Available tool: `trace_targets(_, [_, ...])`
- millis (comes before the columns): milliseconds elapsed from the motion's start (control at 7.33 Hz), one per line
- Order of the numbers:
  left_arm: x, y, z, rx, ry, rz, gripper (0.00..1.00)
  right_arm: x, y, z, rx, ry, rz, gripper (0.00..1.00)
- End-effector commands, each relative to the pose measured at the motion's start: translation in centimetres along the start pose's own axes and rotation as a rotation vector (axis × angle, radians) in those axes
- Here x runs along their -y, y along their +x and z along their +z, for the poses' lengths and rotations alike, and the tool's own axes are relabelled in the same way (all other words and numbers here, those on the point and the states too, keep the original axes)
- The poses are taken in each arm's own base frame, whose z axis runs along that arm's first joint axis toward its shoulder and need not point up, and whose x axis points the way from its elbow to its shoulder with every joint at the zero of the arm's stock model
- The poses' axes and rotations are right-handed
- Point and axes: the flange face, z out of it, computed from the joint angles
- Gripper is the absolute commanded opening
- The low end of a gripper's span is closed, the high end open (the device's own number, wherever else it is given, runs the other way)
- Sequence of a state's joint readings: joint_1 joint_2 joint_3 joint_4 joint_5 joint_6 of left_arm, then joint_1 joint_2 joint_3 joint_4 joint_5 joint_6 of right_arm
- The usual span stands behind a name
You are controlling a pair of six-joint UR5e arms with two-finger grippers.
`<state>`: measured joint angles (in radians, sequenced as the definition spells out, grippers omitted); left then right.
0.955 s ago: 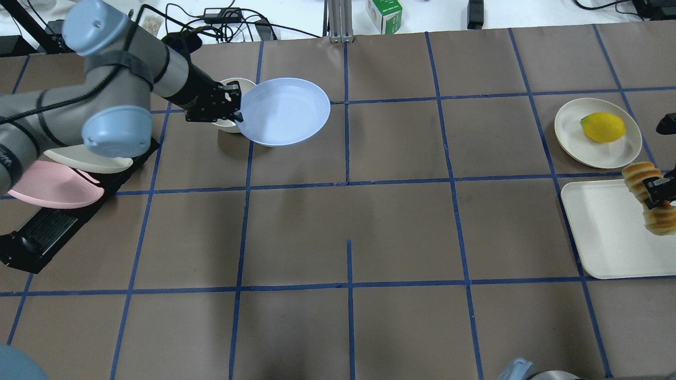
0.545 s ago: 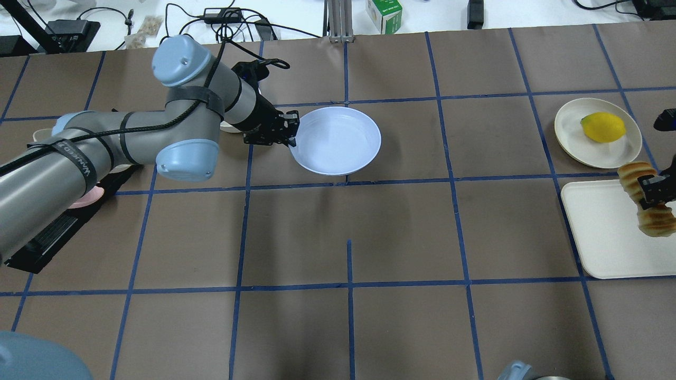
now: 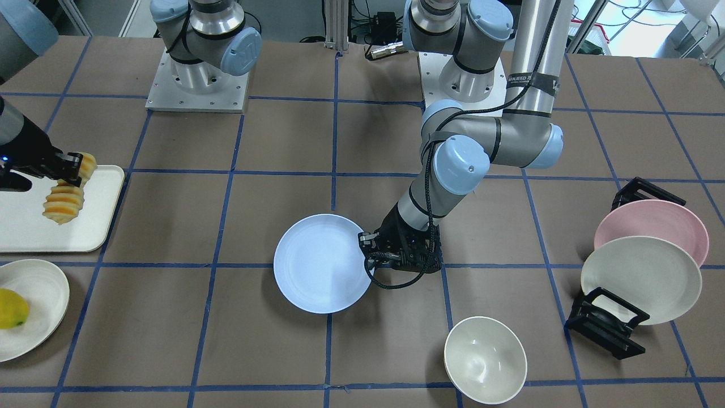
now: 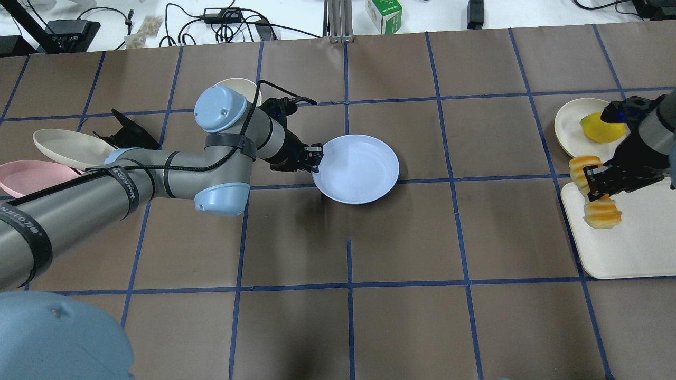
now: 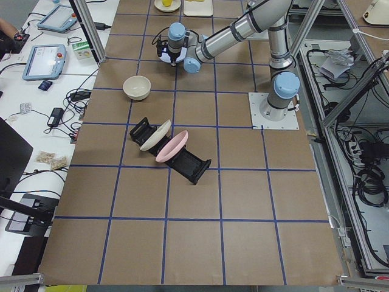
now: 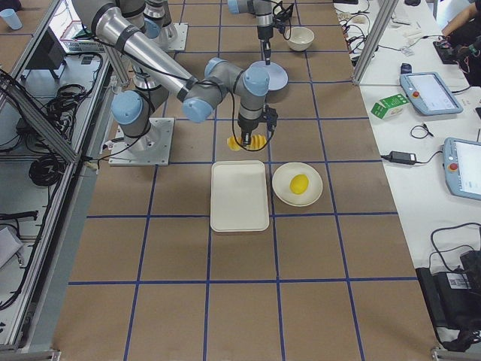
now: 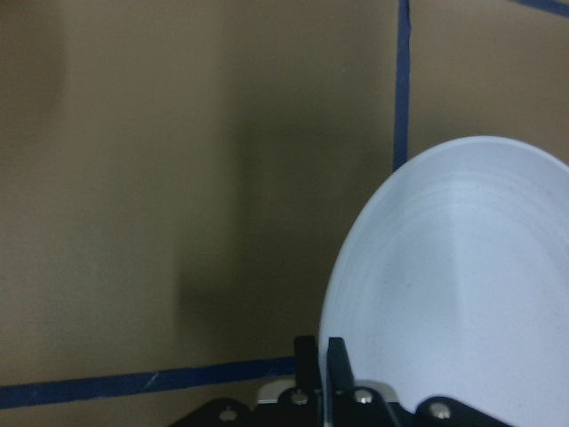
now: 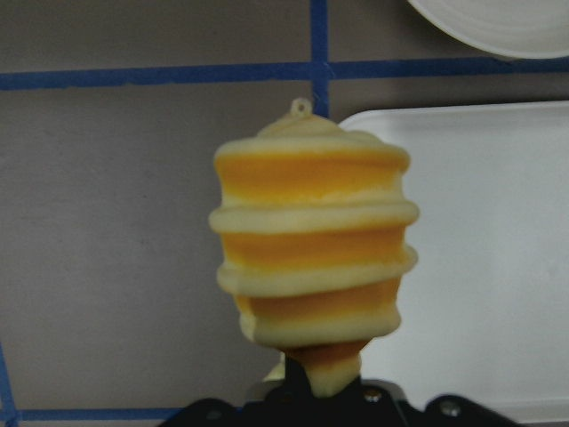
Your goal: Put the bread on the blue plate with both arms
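Note:
The blue plate (image 4: 356, 169) is near the table's middle, held by its left rim in my left gripper (image 4: 315, 158), which is shut on it. It also shows in the front view (image 3: 323, 263) and the left wrist view (image 7: 462, 294). I cannot tell whether the plate touches the table. My right gripper (image 4: 594, 182) is shut across the middle of the bread (image 4: 602, 214), a ridged orange and pale yellow loaf. The bread hangs in the air over the left edge of the white tray (image 4: 623, 248). It fills the middle of the right wrist view (image 8: 311, 258).
A lemon (image 4: 599, 129) lies on a cream plate (image 4: 567, 124) behind the tray. A cream bowl (image 3: 484, 360) stands at the far side by the left arm. A black rack (image 3: 606, 326) holds a pink plate (image 3: 651, 224) and a cream plate (image 3: 640, 280) on the robot's left.
My left arm has carried the blue plate to the right and nearer, from the bowl to the table's middle. My right gripper has moved left with the bread, toward the tray's left edge.

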<state>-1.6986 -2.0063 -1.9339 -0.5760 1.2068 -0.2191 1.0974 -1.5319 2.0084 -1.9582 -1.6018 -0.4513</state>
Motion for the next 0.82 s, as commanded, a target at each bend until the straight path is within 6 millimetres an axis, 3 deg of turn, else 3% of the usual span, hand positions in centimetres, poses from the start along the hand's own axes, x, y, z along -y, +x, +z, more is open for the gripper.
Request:
trace_targets(0, [-1.0, -0.6, 1.6, -0.012, -0.021, -0.009, 0.0, 1.0, -5.9, -0.1, -0.003, 0.014, 0.008, 0.0])
trace_targets(273, [-1.4, -0.8, 1.7, -0.007, -0.025, -0.005, 0.0, 2.2, -12.2, -1.1, 0.036, 0.084, 0.003, 0.0])
trace_targets(409, [-1.5, -0.8, 1.8, -0.004, -0.026, -0.009, 0.71, 2.2, -16.7, -0.4, 0.036, 0.075, -0.03, 0.0])
trace_targets(545, [-1.5, -0.6, 1.5, -0.005, -0.021, -0.01, 1.0, 1.6, -19.6, -0.7, 0.039, 0.085, -0.053, 0.0])
trace_targets(682, [-1.0, -0.1, 0.2, -0.006, 0.006, 0.001, 1.0, 1.3, -21.0, -0.7, 0.041, 0.084, -0.014, 0.0])
